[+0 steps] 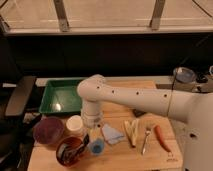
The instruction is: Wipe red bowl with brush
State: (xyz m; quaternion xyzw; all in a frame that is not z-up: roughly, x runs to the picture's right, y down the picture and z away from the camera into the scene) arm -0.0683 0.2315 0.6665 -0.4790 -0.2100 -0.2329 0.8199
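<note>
The gripper (86, 138) hangs over the red bowl (69, 150) (orange-red, round); its grip state can't be told.

My jaws (86, 141) hang over the red bowl (69, 151) at the surface's (120, 157) front-left corner; tray (61, 96) behind.

The claw (84, 141) sat well above the red bowl (70, 151), its tip lost against the bowl's dark inside. The brush (75, 149) was too blurred to make out. The arm's wrist covered part of the white cup (75, 125) behind the bowl. The picture's bottom edge ran just below the bowl's near rim.
</note>
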